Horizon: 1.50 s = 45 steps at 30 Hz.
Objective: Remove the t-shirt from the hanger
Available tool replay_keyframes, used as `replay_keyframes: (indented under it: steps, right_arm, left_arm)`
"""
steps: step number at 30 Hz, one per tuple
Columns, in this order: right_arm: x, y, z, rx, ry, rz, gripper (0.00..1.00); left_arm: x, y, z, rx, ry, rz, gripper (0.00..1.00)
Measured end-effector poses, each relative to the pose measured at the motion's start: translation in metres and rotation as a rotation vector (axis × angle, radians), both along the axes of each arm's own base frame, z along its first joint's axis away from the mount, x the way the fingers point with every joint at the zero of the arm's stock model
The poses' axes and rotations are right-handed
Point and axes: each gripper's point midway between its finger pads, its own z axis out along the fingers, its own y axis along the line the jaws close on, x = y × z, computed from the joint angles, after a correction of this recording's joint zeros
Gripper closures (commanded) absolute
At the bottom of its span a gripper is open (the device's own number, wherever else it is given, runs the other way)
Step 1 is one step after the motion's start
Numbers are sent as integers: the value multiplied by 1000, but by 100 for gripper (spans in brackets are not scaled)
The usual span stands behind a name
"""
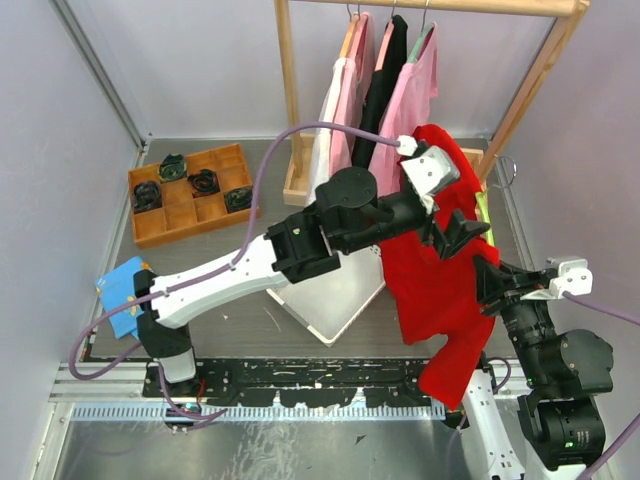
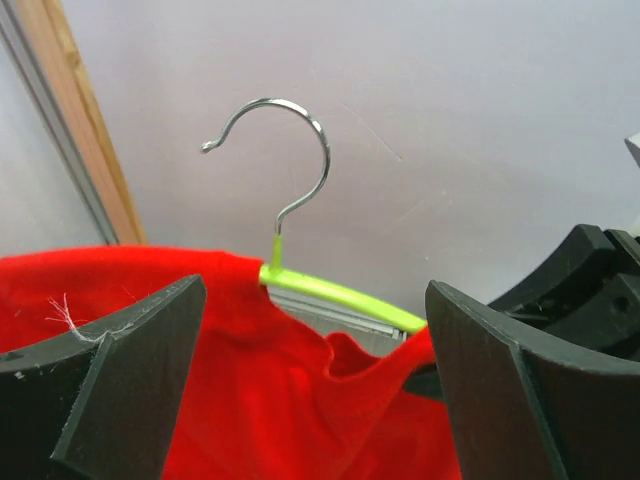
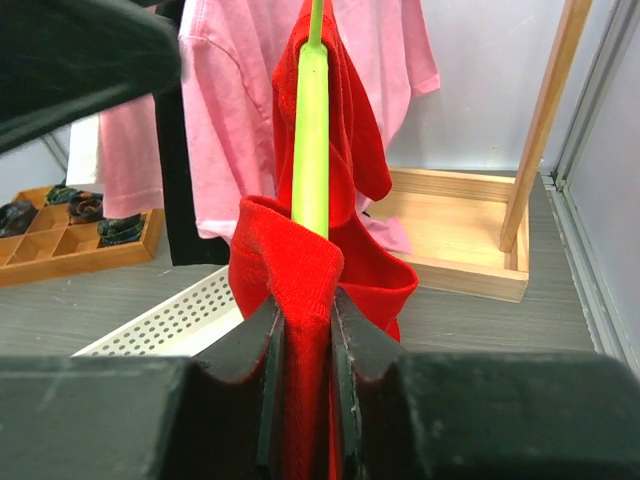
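Right gripper (image 3: 307,308) is pinching the red t-shirt (image 1: 440,280), draped on the green hanger (image 2: 340,297) aloft. Left gripper (image 2: 315,330) is gaping open at the collar; sideways tugging risks snagging fabric on the hanger.

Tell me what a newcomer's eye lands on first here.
The bright red t-shirt hangs in mid-air at centre right on a lime green hanger, the right gripper pinched shut on its fabric. The left gripper stands wide open beside the shirt's top. Behind, pink and black shirts hang on a wooden rail.
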Motion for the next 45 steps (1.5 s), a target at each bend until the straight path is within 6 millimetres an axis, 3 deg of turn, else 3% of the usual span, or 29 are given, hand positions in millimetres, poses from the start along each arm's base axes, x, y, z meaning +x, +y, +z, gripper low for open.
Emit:
replay_keyframes:
  steps: [6, 12, 16, 23, 28, 35, 36, 40, 45]
  right_arm:
    - [-1, 4, -2, -6, 7, 25, 99]
    - [-1, 6, -4, -11, 16, 38, 99]
    - [-3, 8, -3, -12, 16, 49, 100]
    - [-7, 9, -2, -13, 18, 57, 99]
    - [-9, 9, 0, -12, 16, 58, 99]
    - [-12, 9, 1, -13, 16, 57, 99]
    - [-12, 9, 1, -13, 16, 57, 97]
    - [-12, 9, 2, -13, 14, 56, 58]
    - [-15, 9, 13, -18, -20, 57, 37]
  left_arm:
    - [4, -34, -16, 23, -29, -31, 4]
    - [8, -46, -25, 40, -41, -31, 14]
    - [9, -46, -24, 42, -53, -25, 32]
    - [17, -44, -24, 48, -79, 7, 75]
    - [24, -42, -21, 41, -90, 34, 97]
    - [23, -42, -20, 37, -89, 30, 100]
    - [23, -42, -19, 35, -90, 29, 100]
    - [23, -42, -19, 26, -86, 31, 100]
    - [27, -44, -32, 48, -68, 67, 100]
